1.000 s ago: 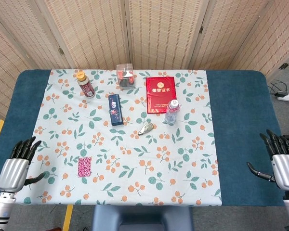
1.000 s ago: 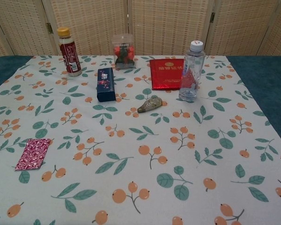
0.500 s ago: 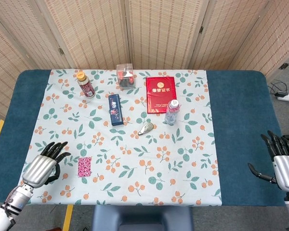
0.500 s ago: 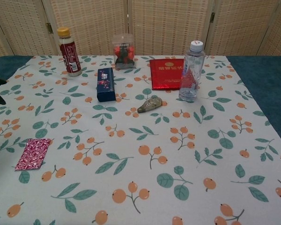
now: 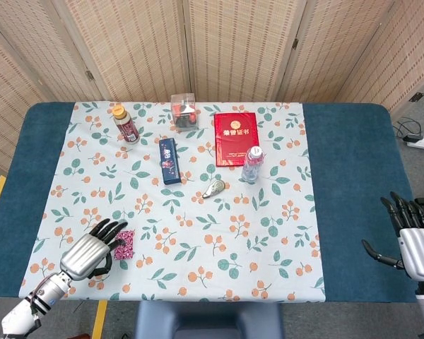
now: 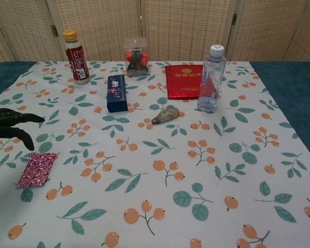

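1. Patterned packet (image 5: 124, 244), small, flat and red-and-white, lies on the floral tablecloth (image 5: 198, 233) near the table's front-left corner; its long axis runs roughly from the front edge toward the back edge, tilted slightly.
2. Your left hand (image 5: 92, 253) sits just to the packet's left with its dark fingers (image 6: 13, 118) spread and grasping nothing. In the head view the fingertips reach the packet's left edge; I cannot tell whether they touch it. In the chest view the fingers hover just beyond and left of the packet (image 6: 36, 169).
3. So the packet lies to the right of your left fingers, its long side facing them. This hand is by far the nearer one.
4. Your right hand (image 5: 412, 244) is at the table's right edge over the blue cover (image 5: 353, 198), fingers apart and level, holding nothing, well apart from the packet.
5. Further back, mid-table: a dark blue box (image 5: 169, 161), a small grey-green object (image 5: 215, 188) and a clear water bottle (image 5: 252, 164).
6. Along the back edge: a brown drink bottle (image 5: 126, 124), a clear plastic box (image 5: 184, 113) and a red booklet (image 5: 235, 138).
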Motion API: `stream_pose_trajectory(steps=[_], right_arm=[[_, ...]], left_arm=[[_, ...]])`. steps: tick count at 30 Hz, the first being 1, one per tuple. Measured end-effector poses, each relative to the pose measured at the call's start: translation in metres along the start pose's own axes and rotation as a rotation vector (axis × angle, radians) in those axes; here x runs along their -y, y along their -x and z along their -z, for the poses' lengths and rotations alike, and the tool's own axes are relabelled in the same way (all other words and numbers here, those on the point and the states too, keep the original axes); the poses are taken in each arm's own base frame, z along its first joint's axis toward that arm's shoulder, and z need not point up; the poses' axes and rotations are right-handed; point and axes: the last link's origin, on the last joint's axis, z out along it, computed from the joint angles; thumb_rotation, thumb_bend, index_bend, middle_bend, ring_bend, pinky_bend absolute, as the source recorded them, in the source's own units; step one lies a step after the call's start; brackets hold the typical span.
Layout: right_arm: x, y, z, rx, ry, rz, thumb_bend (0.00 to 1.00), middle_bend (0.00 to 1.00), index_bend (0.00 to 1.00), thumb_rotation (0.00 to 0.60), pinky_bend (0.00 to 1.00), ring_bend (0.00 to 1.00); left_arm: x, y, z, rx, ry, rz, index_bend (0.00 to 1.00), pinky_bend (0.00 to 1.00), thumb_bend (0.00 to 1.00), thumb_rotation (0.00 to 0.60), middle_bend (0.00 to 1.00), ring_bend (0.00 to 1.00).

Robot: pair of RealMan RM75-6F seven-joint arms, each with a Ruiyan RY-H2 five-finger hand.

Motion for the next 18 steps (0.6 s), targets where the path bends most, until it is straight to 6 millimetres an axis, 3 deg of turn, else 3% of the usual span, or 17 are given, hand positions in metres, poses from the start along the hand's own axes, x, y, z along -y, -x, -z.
stream_pose_trajectory(steps=[18], right_arm=[[-0.001, 0.003, 0.0, 0.013, 0.005, -0.003, 0.33, 0.0, 0.0, 0.282, 0.0, 0.0]], left_arm=[[-0.009, 0.02, -0.024, 0.106, 0.013, -0.198, 0.23, 0.0, 0.95, 0.222, 0.0, 0.0]])
